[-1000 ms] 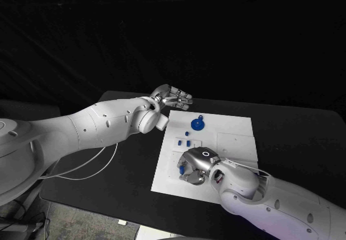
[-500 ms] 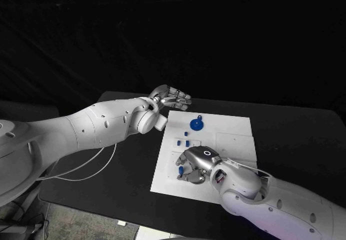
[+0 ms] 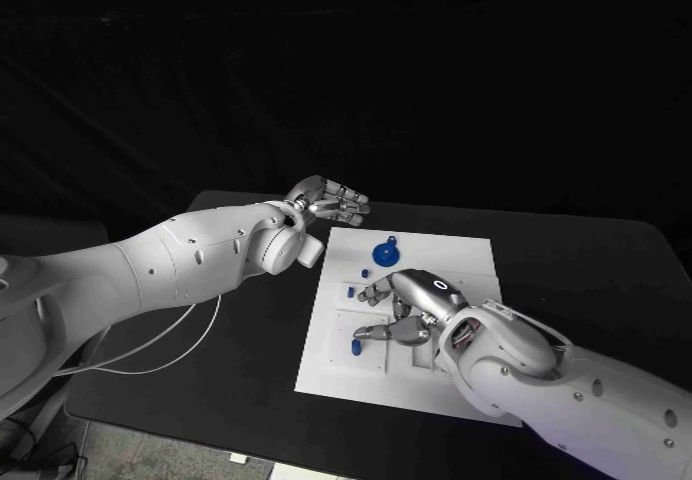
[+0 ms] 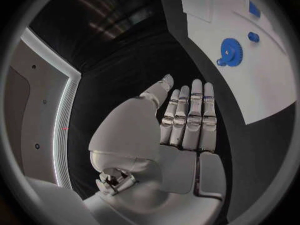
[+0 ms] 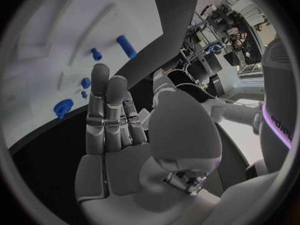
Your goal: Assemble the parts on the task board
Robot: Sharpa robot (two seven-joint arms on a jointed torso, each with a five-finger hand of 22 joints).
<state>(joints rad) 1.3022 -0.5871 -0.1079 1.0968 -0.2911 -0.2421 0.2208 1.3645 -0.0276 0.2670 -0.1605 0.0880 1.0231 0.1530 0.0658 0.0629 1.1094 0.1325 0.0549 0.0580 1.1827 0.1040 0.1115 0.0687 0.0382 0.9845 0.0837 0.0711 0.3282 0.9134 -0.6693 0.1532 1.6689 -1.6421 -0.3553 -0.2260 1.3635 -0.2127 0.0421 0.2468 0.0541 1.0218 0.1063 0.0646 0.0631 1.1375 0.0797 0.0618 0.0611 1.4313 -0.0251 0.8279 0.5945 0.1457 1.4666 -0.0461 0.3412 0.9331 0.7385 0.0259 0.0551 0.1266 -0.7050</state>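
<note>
On the black table point(image 3: 606, 260) lies the white task board point(image 3: 454, 258), its long axis running away from the robot. Small blue parts point(image 3: 356, 346) lie near its left edge, beside the empty, spread right hand point(image 3: 407, 305); a blue gear point(image 3: 387, 253) sits toward its far end. Off the board's far left corner hovers the left hand point(image 3: 326, 199), flat and empty.

right hand point(image 3: 411, 305) and its arm cover the task board point(image 3: 462, 255) middle and near right corner; small blue parts point(image 3: 356, 346) by the fingers point(image 3: 372, 295) too small to identify.
</note>
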